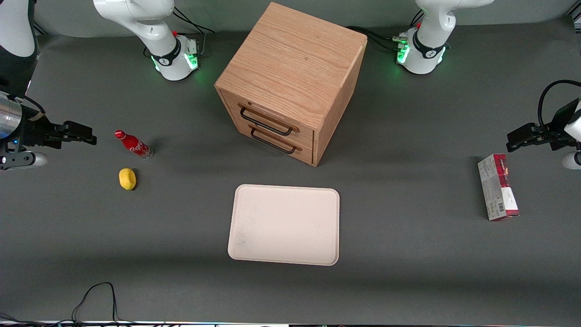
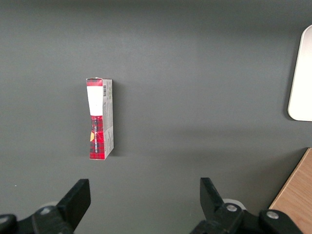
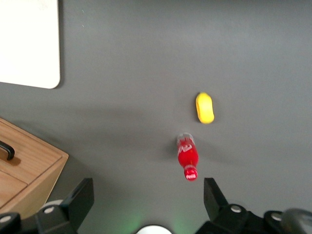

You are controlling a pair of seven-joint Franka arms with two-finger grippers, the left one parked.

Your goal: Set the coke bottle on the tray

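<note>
My end effector (image 1: 88, 135) hangs above the bench (image 1: 408, 272) at the working arm's end, fingers spread wide and grasping nothing; in the right wrist view both fingertips (image 3: 83, 195) stand well apart with bare bench between them. The coke bottle (image 1: 134, 145) stands on the bench near my end effector, not yet touched, its red cap leaning toward me in the front view. The tray (image 1: 254, 245) lies well apart from it, nearer the front camera than the wooden drawer cabinet (image 1: 290, 68), and holds nothing.

What worries me most is the bottle itself. It is slim and tall with a small clear base, so I judge it tips easily: if one finger meets it before the other as I come down, it could topple and roll away. A smooth round body can also slip or twist if I clench too near the cap.

The yellow lemon (image 1: 127, 178) sits just beside the bottle, nearer the front camera. A finger straying that way could knock it, or close on it instead.

On the carry, the cabinet's corner stands near my line to the tray; a low swing could clip it. At the tray, the low rim is a hazard: setting the base down on it, or releasing while the bottle is tilted, would likely leave it fallen over.
</note>
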